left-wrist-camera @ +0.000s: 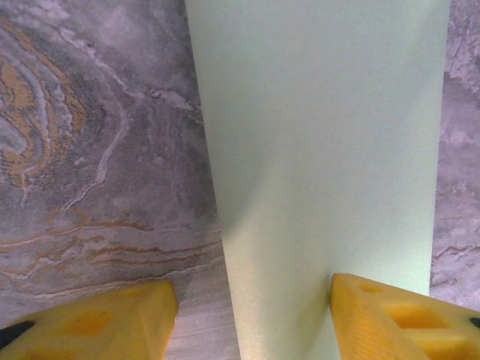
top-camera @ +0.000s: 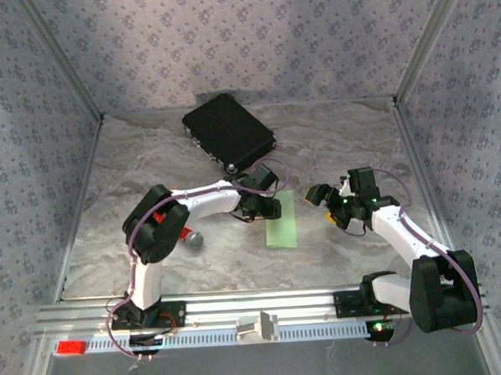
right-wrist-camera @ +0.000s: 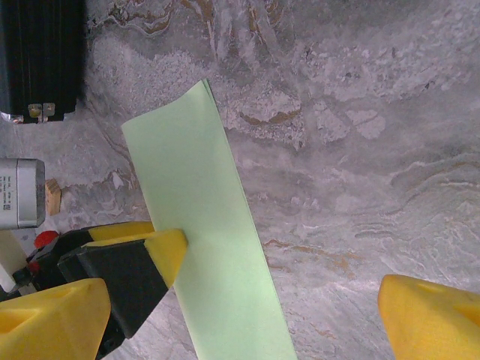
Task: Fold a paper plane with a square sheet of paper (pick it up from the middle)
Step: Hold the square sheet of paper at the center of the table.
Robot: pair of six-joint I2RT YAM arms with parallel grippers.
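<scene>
Two black-and-white robot arms rise from the slotted metal rail point(top-camera: 307, 300) at the near edge of the grey marbled table point(top-camera: 103, 262). Just beyond it, a red-handled tool with a grey head point(top-camera: 192, 238) lies partly under the left arm. At mid-table a thin light-green paper sheet point(top-camera: 281, 221), folded into a long narrow strip, lies flat and runs front to back. The left gripper point(top-camera: 269, 212) is down at the strip's left long edge, jaws part-open and clamping nothing. In the left wrist view one yellow finger point(left-wrist-camera: 90, 326) rests over bare table and the other overlaps the paper, with the edge between them. The right gripper point(top-camera: 321, 199) hangs near the strip's right side, apart from it, jaws spread wide and empty. Farthest back, a black rectangular case point(top-camera: 228, 131) sits slantwise, apart from the paper.
</scene>
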